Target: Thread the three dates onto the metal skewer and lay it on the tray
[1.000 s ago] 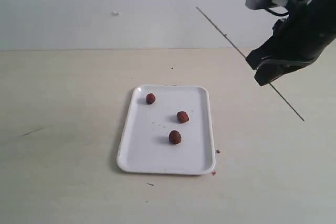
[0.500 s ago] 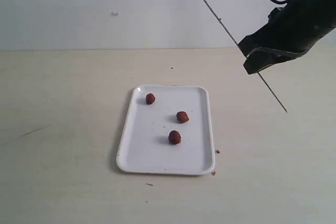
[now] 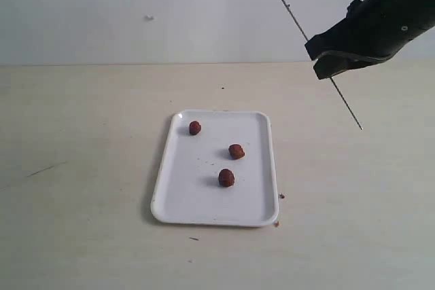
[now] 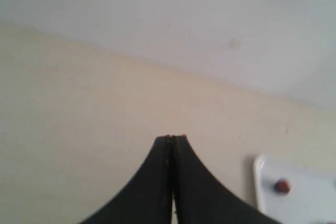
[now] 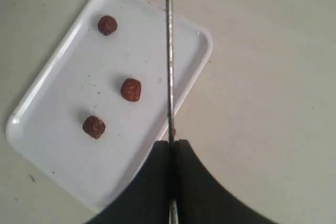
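Observation:
Three dark reddish-brown dates lie apart on the white tray [image 3: 204, 202]: one [image 3: 195, 128] near its far left corner, one [image 3: 236, 151] in the middle, one [image 3: 226, 178] nearer the front. In the right wrist view they show as dates [image 5: 107, 25], [image 5: 131, 89], [image 5: 94, 127] on the tray [image 5: 63, 145]. High at the upper right, my right gripper [image 3: 325, 64] [image 5: 171, 142] is shut on the thin metal skewer [image 3: 285, 3] [image 5: 169, 51], which slants in the air from the top edge down to a tip right of the tray. My left gripper [image 4: 171, 138] is shut with nothing in it, over bare table.
The tan table [image 3: 81, 168] ends at a pale wall [image 3: 136, 11] behind. Small reddish crumbs [image 3: 281, 196] lie by the tray's front right corner. In the left wrist view, the tray's corner [image 4: 262, 171] with one date [image 4: 282, 185] shows beside the left fingers.
My right gripper has risen and shifted slightly left with the skewer; the skewer's lower tip is now higher and its upper end runs off the top of the view. The dates have not moved.

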`<action>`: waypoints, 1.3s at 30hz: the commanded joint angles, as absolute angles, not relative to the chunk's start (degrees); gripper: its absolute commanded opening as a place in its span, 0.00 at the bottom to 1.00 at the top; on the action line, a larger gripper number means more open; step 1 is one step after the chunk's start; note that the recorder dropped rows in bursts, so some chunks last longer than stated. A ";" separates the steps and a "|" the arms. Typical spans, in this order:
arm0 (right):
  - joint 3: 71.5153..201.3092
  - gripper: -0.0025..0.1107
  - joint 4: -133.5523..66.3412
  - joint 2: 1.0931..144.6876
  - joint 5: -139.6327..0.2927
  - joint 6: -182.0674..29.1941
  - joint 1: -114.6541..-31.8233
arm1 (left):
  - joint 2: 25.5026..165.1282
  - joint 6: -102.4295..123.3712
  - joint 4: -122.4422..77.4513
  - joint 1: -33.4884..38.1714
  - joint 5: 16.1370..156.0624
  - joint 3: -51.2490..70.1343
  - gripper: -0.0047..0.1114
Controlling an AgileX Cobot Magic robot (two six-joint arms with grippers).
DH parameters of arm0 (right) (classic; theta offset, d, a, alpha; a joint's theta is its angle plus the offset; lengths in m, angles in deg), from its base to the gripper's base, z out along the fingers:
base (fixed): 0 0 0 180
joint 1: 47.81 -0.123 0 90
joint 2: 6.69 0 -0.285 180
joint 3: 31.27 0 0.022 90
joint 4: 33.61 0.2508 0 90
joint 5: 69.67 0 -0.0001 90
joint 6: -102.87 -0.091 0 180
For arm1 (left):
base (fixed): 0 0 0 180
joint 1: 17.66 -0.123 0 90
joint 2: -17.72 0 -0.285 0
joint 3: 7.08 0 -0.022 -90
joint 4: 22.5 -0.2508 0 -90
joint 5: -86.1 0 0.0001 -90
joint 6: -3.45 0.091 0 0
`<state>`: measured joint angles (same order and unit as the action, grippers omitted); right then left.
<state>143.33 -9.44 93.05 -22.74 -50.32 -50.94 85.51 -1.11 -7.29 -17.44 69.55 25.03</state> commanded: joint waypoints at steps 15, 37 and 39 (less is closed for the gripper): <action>143.32 0.02 -14.05 107.13 -32.58 -45.76 -43.68 | 140.54 24.97 -2.44 7.90 40.89 -20.81 0.50; 143.32 0.02 -12.04 108.13 -32.67 -45.07 -43.83 | 169.44 6.17 -17.58 12.74 21.22 -58.48 0.52; 143.32 0.02 -11.03 108.13 -32.56 -44.12 -43.83 | 169.83 5.20 -19.78 12.74 21.33 -58.62 0.52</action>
